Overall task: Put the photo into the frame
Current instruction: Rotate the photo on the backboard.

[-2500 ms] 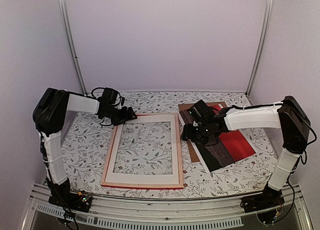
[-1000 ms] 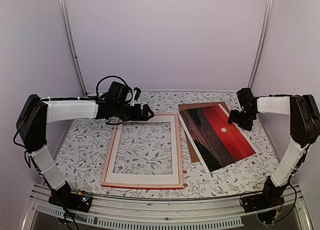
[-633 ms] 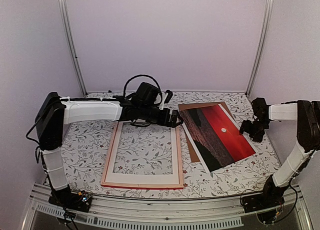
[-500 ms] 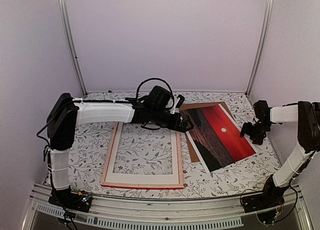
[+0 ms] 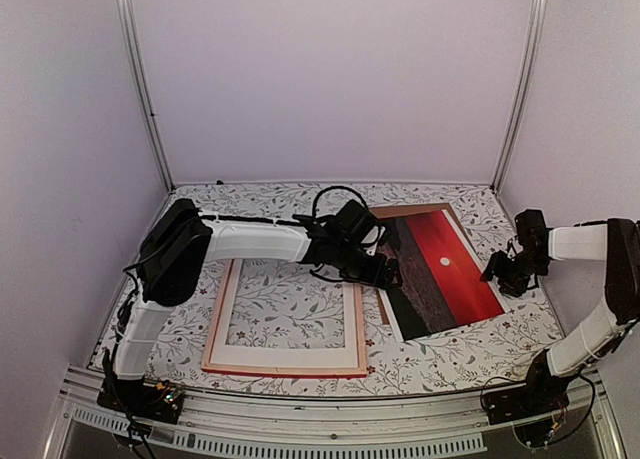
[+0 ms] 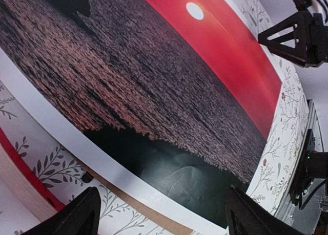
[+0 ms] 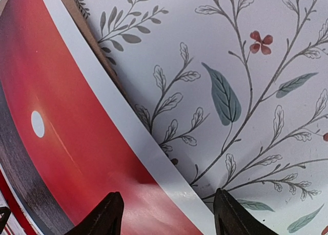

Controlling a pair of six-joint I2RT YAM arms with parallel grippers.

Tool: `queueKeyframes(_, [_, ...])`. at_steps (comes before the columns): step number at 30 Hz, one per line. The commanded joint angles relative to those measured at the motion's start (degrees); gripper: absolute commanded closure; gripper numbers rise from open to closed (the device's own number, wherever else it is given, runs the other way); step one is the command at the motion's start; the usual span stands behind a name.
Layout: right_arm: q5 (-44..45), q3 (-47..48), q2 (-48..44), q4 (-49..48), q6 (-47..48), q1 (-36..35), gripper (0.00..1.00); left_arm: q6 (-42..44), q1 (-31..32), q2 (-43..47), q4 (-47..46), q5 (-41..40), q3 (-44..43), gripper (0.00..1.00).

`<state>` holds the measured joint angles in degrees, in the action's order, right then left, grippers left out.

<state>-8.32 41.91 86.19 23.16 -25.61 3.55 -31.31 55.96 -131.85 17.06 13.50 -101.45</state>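
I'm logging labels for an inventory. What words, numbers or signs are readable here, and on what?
None can be read.
The photo: a picture only, red and dark with a white dot, no lettering.
The frame and the flowered table cover: no words or numbers.
The small electronics at the left arm's base: any marking is too small to read.

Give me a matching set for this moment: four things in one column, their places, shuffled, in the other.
Things:
1. photo
2. frame
3. left gripper
4. right gripper

Places:
A. over the photo's dark half
B. lying flat, left of the photo
C. at the photo's red-side edge
D. picture side up on a brown board

Pairs: 1-D, 2-B, 3-A, 4-C
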Motion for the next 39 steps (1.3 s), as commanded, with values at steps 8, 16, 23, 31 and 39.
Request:
queueKeyframes(8, [-4.42, -5.07, -6.38, -1.13, -0.3, 0.14, 0.5, -3.77, 0.72, -2.56, 6.3, -7.0, -1.99, 0.17])
queueKeyframes(16, [-5.5, -7.98, -7.61, -1.89, -0.43, 0.14, 0.51, -3.41, 0.53, -3.68, 9.29, -12.08, -1.53, 0.17])
queueKeyframes(23, [-3.72, -9.9, -9.09, -1.44, -2.28, -0.91, 0.46, -3.74, 0.43, -5.17, 10.71, -12.76, -2.65, 0.13])
queueKeyframes(31, [-2.74, -10.71, -8.57, -1.91, -3.9, -4.87, 0.48, -5.15, 0.06, -7.62, 9.71, -7.97, -3.85, 0.16])
queueKeyframes(39, [-2.95, -11.98, -10.73, -2.01, -5.39, -7.16, 0.5, -7.63, -2.05, -6.05, 7.74, -9.34, -0.78, 0.19])
